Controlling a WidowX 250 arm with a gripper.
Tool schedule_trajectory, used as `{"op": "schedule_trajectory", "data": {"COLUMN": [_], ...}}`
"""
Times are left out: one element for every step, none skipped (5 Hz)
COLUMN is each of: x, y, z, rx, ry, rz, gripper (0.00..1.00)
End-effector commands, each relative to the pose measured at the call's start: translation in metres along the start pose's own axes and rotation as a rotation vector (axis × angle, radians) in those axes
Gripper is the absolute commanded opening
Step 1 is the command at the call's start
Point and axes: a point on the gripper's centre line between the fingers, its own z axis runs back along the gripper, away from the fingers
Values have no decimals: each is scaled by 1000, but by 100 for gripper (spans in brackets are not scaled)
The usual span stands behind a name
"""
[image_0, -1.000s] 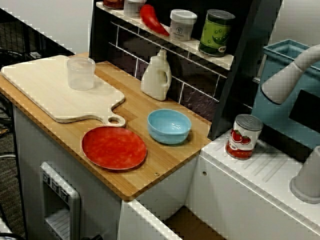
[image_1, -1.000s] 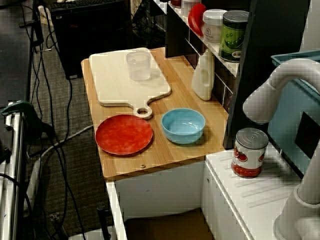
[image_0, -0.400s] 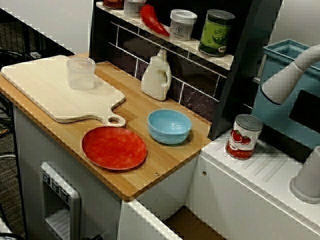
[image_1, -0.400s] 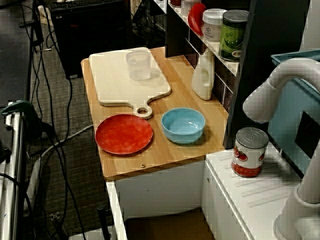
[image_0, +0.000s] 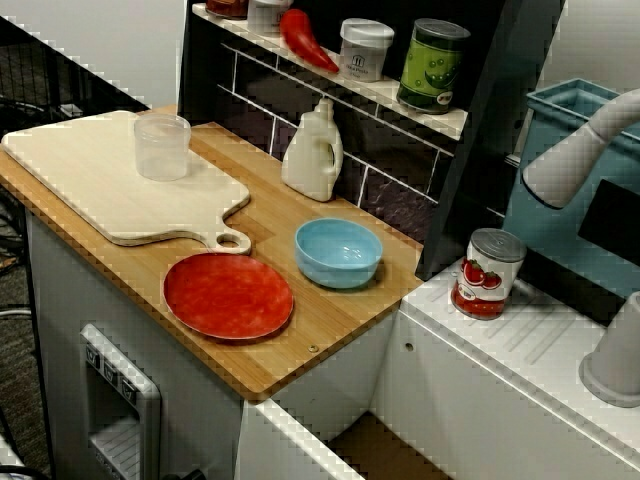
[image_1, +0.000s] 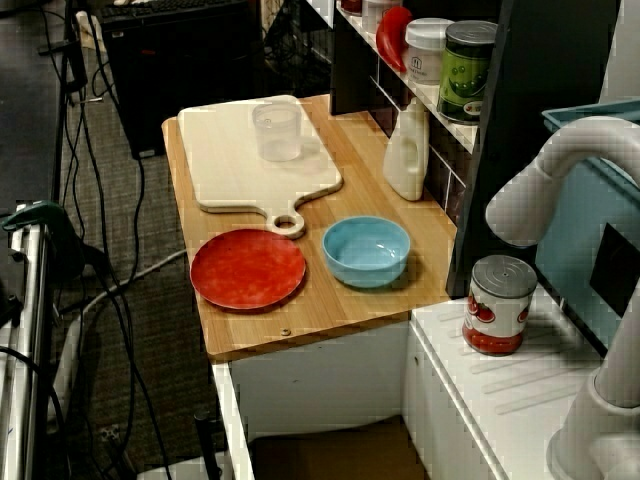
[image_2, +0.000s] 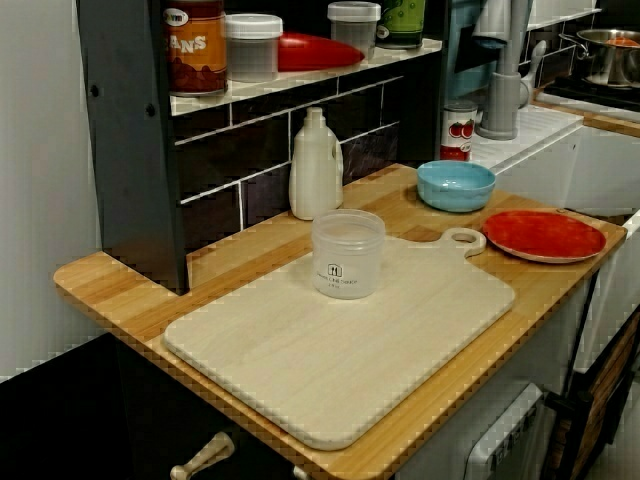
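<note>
The white toy faucet (image_0: 570, 160) is standing bent above the white counter (image_0: 520, 375). The robot's hand is lying outside every view, so its opening and hold cannot be told. The red tomato-labelled tin can (image_0: 487, 273) is standing untouched nearest the faucet. No grasp looks begun, and one is calling for bringing the hand down first.

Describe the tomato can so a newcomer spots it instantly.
Find the white ribbed counter adjoining the wooden worktop. The tomato can stands upright there, beside the dark shelf unit. Unlike the green can on that unit, its label is red with tomatoes.
</note>
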Motion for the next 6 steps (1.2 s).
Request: {"op": "schedule_trajectory", "data": {"x": [26, 29, 27, 22, 14, 4], "y": [-1, 10, 22, 30, 30, 24], "z": [22, 15, 12, 9, 4, 2], "rx": [-53, -57, -54, -53, -48, -28], "ry": [-49, -13, -15, -35, -44, -35], "rz": [35, 40, 54, 72, 111, 180], "gripper": [100, 100, 100, 100, 100, 100]}}
